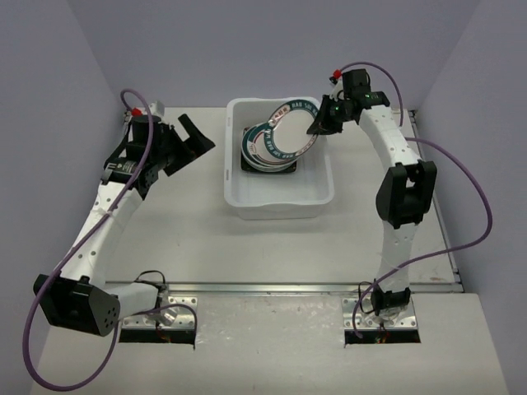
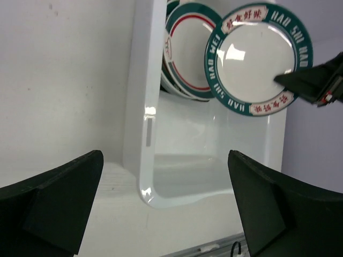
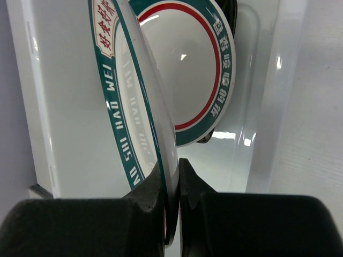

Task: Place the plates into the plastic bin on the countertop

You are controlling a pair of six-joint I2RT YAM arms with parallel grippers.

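Right gripper (image 3: 172,182) pinches the rim of the tilted plate (image 3: 131,123) at 3 o'clock (thin hold); it could slip and chip the stack (image 1: 257,153) in the bin (image 1: 280,207); left gripper (image 1: 194,137) gapes empty

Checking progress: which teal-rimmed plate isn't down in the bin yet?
The plate lettered HAO SHI, pinched by its rim in the right gripper above the bin; the red-ringed plate already lies inside.
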